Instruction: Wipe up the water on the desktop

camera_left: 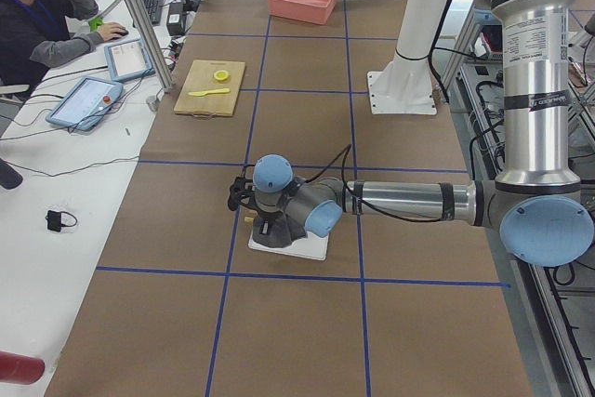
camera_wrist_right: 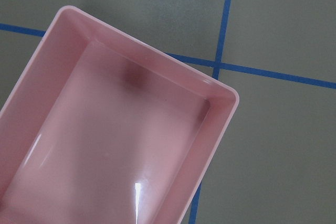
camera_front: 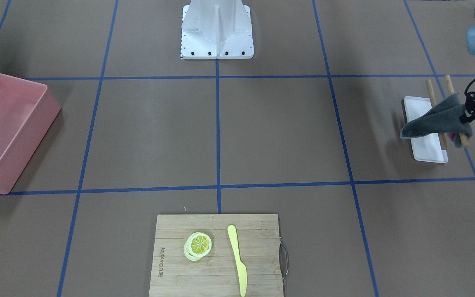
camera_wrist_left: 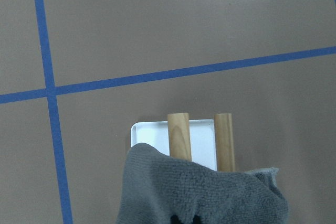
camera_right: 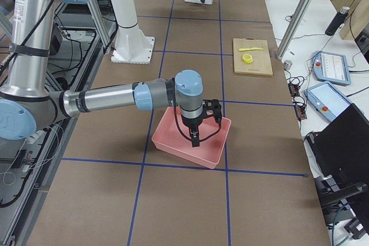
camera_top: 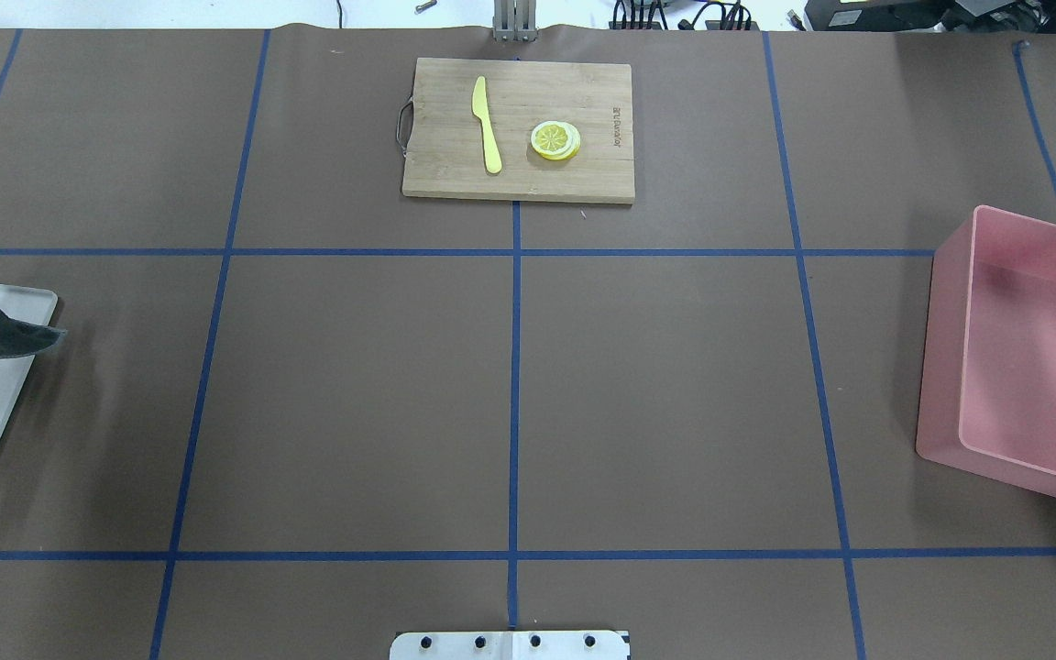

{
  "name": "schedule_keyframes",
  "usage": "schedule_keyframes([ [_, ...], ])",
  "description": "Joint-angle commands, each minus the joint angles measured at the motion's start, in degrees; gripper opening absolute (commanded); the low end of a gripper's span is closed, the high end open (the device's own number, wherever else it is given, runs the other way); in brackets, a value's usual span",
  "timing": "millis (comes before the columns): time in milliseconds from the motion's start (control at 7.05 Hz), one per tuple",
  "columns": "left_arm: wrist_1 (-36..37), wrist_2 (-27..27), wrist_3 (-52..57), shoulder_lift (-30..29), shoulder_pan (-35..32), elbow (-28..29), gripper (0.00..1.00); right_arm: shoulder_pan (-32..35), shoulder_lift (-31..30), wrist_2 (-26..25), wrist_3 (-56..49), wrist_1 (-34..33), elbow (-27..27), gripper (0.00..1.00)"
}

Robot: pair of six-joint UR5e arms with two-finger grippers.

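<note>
Front view, unlike overhead, shows left end effector (camera_front: 465, 115) gripping the cloth (camera_front: 434, 122)

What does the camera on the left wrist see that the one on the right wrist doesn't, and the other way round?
Only the left wrist camera shows a grey cloth low in the picture, in front of a white tray with two wooden sticks. Only the right wrist camera shows a pink bin. Both show the brown tabletop with its blue tape lines.
</note>
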Motion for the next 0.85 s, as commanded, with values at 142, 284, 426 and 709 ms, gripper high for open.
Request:
schedule_keyframes([
  [142,0.7,-8.1,-0.1,-0.7,-1.2,-1.7,0.0,0.0,0.0,0.1,0.0,0.1,0.2,1.0],
  [284,1.0,-8.2,-0.1,-1.1,-1.8,-1.6,0.0,0.0,0.4,0.5,0.0,0.1,0.2,1.0],
  [426,1.0,-7.8,-0.1,-1.4,-1.9,-1.4,0.0,-0.1,0.4,0.6,0.0,0.1,0.2,1.0],
  [709,1.1,-8.1,-0.2,-1.6,-2.6,-1.6,0.0,-0.1,0.4,0.6,0.1,0.1,0.3,1.0],
])
